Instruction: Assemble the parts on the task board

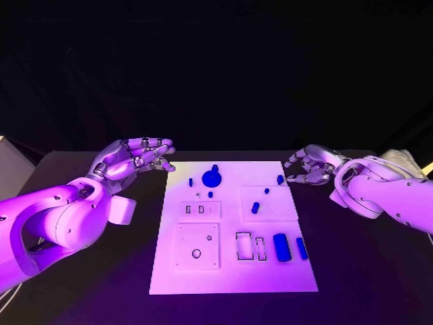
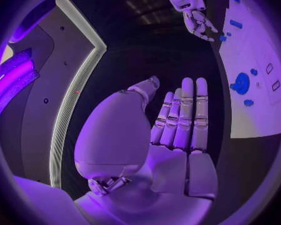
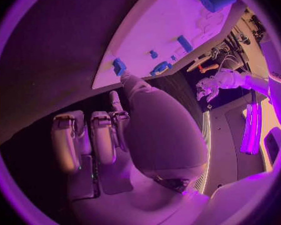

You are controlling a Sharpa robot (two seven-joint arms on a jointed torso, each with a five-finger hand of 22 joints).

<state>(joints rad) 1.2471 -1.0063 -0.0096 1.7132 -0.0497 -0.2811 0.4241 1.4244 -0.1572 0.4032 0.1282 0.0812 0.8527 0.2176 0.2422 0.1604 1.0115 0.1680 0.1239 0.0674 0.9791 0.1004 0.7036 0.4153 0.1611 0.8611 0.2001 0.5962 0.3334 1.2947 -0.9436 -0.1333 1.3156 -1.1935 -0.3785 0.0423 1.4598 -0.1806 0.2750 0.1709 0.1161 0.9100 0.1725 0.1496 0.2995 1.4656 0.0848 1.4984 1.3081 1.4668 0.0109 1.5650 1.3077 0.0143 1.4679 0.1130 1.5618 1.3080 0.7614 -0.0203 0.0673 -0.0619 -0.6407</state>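
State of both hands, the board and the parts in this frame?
Left hand: open, holding nothing, off the board's far left corner.
Right hand: fingers curled, holding nothing, off the far right corner.
Task board: flat on the table, untouched.
Parts: on the board, none held.

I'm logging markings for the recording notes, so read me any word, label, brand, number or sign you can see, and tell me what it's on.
None can be read for certain.
Left arm: a short dark marking in the right wrist view, too small and blurred to read.
Task board: only cut-outs and blue parts, no text.
Left hand, right hand: no markings.
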